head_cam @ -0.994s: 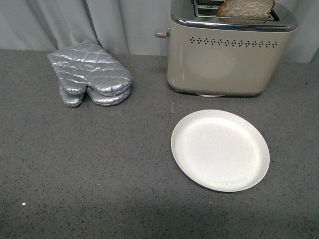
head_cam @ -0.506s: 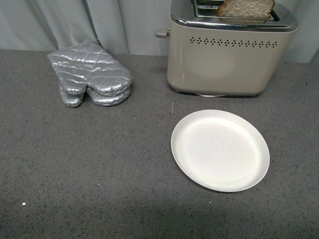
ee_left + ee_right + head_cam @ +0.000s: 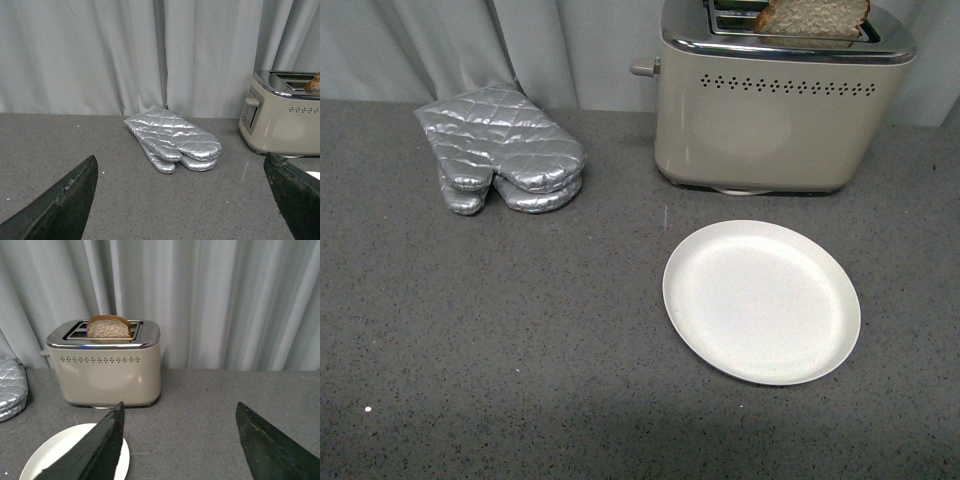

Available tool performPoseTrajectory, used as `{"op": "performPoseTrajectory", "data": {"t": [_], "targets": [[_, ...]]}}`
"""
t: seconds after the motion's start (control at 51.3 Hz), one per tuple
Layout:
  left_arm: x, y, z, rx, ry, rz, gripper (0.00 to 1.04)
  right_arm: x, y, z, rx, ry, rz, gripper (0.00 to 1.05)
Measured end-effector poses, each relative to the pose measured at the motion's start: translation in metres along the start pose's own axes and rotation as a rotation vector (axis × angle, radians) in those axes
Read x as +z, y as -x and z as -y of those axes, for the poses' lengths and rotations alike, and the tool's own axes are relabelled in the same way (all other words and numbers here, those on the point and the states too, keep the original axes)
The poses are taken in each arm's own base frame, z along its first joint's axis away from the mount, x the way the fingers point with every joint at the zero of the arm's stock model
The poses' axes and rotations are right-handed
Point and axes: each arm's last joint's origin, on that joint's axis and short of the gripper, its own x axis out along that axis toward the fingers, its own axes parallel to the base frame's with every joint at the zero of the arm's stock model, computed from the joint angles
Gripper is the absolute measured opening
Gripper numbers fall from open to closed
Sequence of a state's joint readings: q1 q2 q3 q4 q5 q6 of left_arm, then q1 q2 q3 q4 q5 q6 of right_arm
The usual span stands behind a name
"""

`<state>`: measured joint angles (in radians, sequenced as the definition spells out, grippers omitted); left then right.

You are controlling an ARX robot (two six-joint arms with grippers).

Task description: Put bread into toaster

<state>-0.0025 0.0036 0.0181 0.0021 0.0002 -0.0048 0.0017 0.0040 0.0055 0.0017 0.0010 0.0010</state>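
The beige toaster with a chrome top stands at the back right of the grey counter. A slice of brown bread stands upright in its front slot, its top half sticking out. The right wrist view shows the same toaster and bread; the left wrist view shows the toaster at its edge. Neither arm shows in the front view. My left gripper is open and empty above bare counter. My right gripper is open and empty, well back from the toaster.
An empty white plate lies in front of the toaster and shows in the right wrist view. A pair of silver quilted oven mitts lies at the back left, seen too in the left wrist view. A grey curtain hangs behind.
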Motion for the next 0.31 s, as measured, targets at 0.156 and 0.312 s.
{"op": "performPoseTrajectory", "data": {"t": [0.156, 0.312], "targets": [[0.0000, 0.0000, 0.0000, 0.000, 0.000, 0.000, 0.98, 0.0000, 0.0000, 0.0000, 0.000, 0.000, 0.000, 0.94], [0.0000, 0.0000, 0.0000, 0.000, 0.000, 0.000, 0.98, 0.0000, 0.0000, 0.0000, 0.000, -0.001, 0.000, 0.95]]}}
